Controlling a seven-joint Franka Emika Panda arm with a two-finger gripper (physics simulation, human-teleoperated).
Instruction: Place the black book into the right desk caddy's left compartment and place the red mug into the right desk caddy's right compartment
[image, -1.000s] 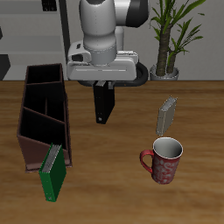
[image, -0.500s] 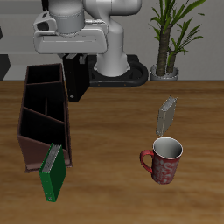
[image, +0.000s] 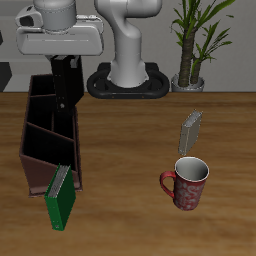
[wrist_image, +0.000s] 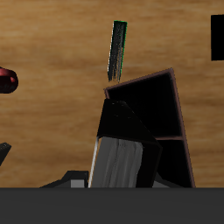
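exterior: high, frontal | wrist: close, looking down | shared: caddy (image: 50, 135)

The green book (image: 61, 196) stands against the desk caddy (image: 50, 130) at its front end, crowding that side. The surface (image: 130, 160) between the caddy and the red mug (image: 187, 182) lies open. The light grey book (image: 191, 130) stands just behind the mug.

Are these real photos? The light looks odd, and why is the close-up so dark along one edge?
No, they are simulator renders. Exterior view: flat, even light, no glare, only faint soft shadows under the mug and green book; all sharp. Wrist view: the caddy interior renders near black, and the dark band is the robot's own body; the black book fills the foreground, its grey page edge showing.
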